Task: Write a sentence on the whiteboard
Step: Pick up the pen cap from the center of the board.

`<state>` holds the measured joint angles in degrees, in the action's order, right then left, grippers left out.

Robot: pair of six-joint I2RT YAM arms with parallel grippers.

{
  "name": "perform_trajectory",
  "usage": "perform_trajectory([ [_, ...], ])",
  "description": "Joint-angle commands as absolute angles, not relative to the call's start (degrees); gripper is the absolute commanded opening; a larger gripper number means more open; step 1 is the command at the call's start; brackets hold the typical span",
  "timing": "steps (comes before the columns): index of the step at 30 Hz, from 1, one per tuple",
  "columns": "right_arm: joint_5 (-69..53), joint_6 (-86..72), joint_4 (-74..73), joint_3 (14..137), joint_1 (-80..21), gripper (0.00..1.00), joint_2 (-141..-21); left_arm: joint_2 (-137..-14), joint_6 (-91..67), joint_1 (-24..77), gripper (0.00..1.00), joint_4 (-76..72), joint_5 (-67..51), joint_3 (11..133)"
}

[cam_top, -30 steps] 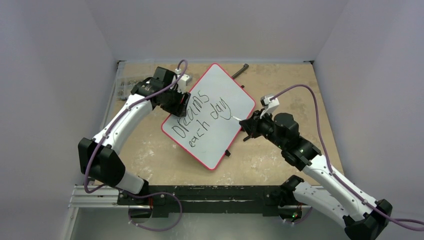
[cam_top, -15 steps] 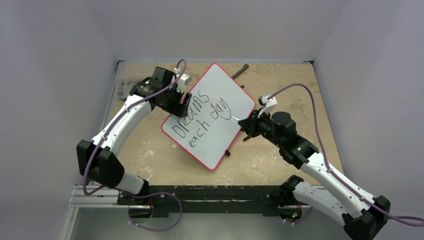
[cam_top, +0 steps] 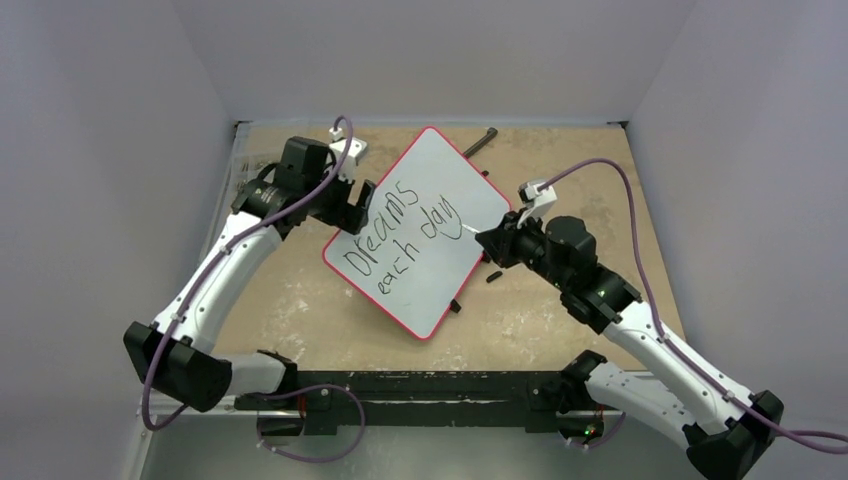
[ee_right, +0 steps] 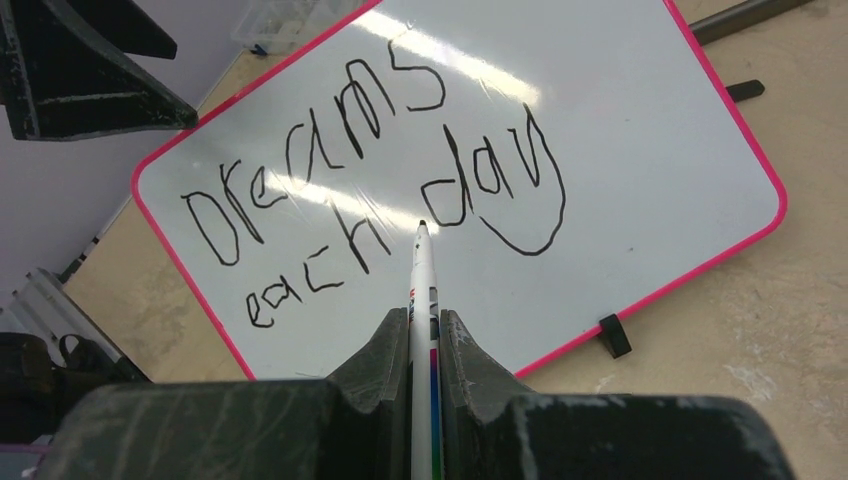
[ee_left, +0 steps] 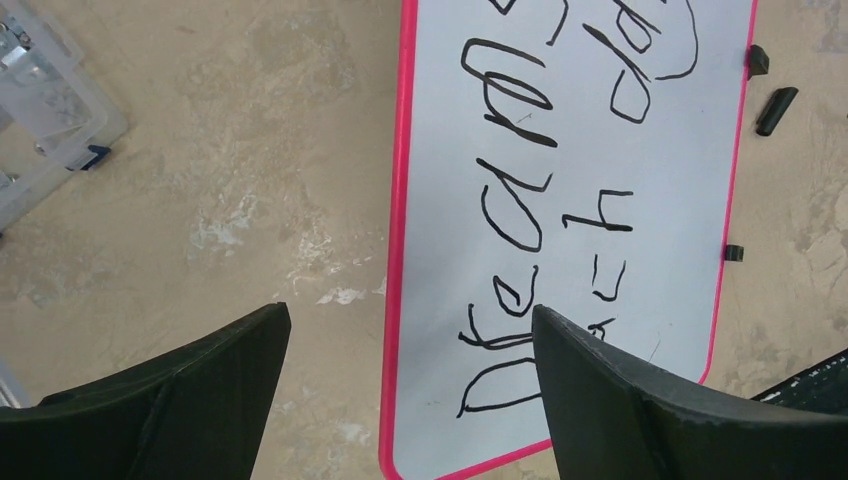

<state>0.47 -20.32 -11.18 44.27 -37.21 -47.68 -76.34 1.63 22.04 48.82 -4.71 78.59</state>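
Observation:
The whiteboard (cam_top: 455, 185) (ee_left: 660, 200) (ee_right: 640, 140) lies flat and turned at an angle on the table, red-rimmed. The sentence (cam_top: 400, 235) (ee_left: 540, 180) (ee_right: 370, 185) reads "Dreams each day" in black, in two lines. My right gripper (cam_top: 487, 240) (ee_right: 424, 318) is shut on a white marker (cam_top: 472, 235) (ee_right: 423, 280), whose black tip points at the board between "each" and "day". My left gripper (cam_top: 355, 208) (ee_left: 410, 312) is open and holds nothing; it hovers over the board's left rim by the "D". Its fingers (ee_right: 80, 70) show top left in the right wrist view.
A black marker cap (cam_top: 494, 276) (ee_left: 776, 108) lies on the table off the board's right edge. A dark bar (cam_top: 480, 141) (ee_right: 740, 18) lies behind the board. A clear plastic box (cam_top: 250, 165) (ee_left: 50, 110) stands at the far left. Small black clips (ee_right: 613, 335) sit on the rim.
My left gripper has opened wide and risen higher above the board's left edge. The right gripper with the marker has shifted slightly towards the far side.

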Motion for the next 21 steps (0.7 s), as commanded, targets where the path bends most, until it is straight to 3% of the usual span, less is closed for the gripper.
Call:
perform_trajectory([
  [1,1.07,-19.06,-11.27,49.38,-37.44,0.00,-47.93,-71.18,3.17,24.04,0.90,45.18,-2.59,77.20],
  [12,18.99,-18.92,-13.39,59.31,-37.39,0.00,-50.99,-69.21,-1.66,38.74,0.86,46.24,1.02,80.26],
  [21,29.82,-16.08,-14.57,68.51,-37.30,0.00,-54.83,-82.12,-10.48,54.17,0.78,46.59,5.62,87.49],
])
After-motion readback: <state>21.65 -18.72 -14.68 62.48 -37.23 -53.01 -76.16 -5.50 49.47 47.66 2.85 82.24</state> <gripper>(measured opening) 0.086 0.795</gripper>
